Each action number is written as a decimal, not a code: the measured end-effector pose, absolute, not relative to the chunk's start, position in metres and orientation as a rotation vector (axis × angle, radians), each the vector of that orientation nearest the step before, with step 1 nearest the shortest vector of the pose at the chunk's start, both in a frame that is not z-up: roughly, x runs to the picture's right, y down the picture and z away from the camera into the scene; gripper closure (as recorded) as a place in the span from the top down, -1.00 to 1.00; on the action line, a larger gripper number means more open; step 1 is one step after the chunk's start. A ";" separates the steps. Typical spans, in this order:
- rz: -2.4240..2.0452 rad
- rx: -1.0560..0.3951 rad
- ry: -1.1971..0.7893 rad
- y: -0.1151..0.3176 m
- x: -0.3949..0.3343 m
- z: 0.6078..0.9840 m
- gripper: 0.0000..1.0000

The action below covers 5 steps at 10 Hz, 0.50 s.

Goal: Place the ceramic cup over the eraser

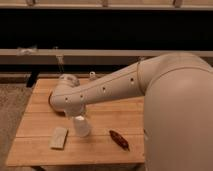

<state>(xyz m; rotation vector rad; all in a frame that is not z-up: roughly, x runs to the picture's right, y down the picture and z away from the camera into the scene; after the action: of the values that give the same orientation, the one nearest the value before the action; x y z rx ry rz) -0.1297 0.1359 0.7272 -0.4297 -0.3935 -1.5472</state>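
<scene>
The white ceramic cup [81,126] stands or hangs just over the wooden table [115,115], left of the middle, directly under the end of my arm. My gripper [78,114] is right above the cup, at its top, under the bulky wrist. I cannot tell whether the cup touches the table. The black eraser does not show anywhere; it is hidden.
A pale beige flat block [59,137] lies left of the cup near the front edge. A reddish-brown pointed object [119,139] lies to its right. A small pale bottle-shaped figure [92,76] stands at the back edge. My arm covers the table's right side.
</scene>
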 end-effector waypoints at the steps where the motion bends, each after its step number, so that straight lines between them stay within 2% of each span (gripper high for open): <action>1: -1.541 -0.438 -0.399 0.134 -0.127 0.727 0.60; 5: -1.443 -0.454 -0.435 0.112 -0.103 0.725 0.60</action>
<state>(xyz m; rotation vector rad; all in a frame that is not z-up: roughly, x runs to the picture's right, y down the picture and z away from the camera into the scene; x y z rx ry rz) -0.1034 0.1115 0.7251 -0.4539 -0.4348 -1.4426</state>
